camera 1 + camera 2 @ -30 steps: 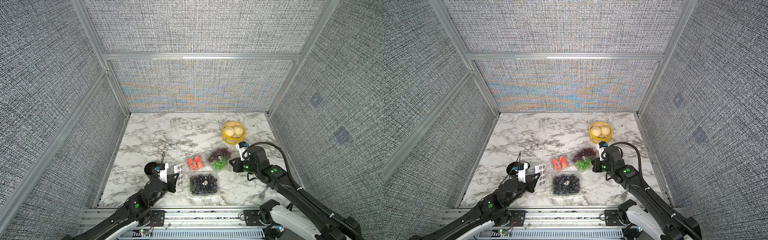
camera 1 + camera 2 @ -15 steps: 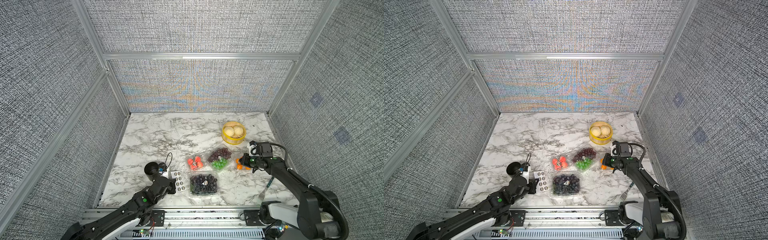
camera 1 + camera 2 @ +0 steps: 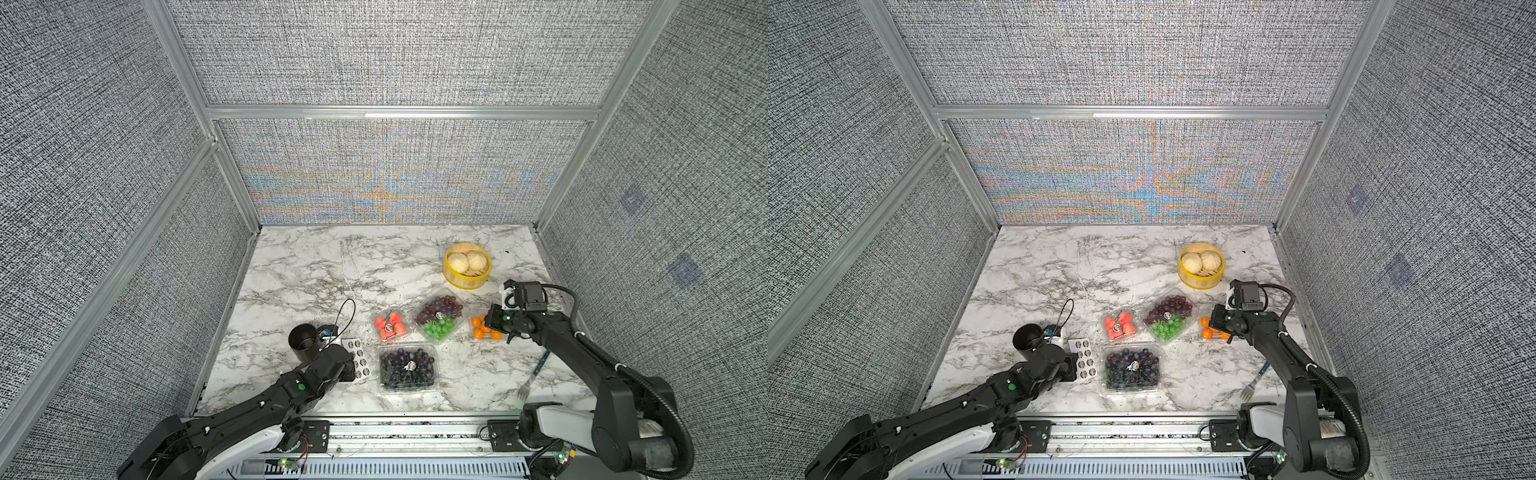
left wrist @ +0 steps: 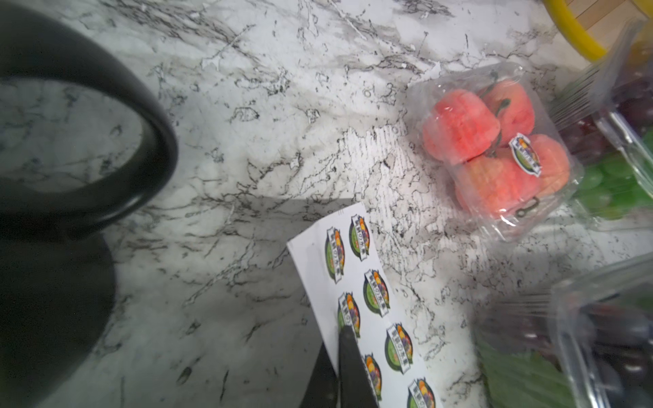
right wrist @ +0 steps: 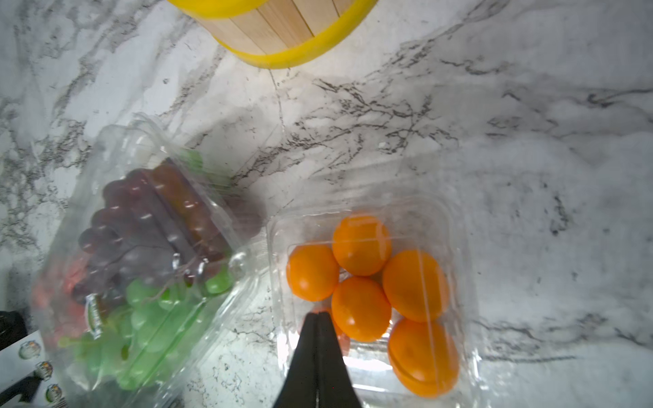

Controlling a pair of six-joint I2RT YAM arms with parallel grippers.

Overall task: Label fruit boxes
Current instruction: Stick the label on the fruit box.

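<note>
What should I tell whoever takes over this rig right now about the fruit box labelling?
Left end effector: shut, tip on the sticker sheet.
Right end effector: shut, tip over the orange-fruit box.
Done: red-fruit box, purple-and-green grape box and dark grape box, clustered mid-table, each carry a sticker.
Left: the orange-fruit box shows no sticker.

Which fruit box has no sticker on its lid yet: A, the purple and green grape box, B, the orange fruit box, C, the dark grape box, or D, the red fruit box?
B: the orange fruit box shows a bare clear lid in the right wrist view, while the red fruit box, the purple and green grape box and the dark grape box each carry a small round sticker.
</note>
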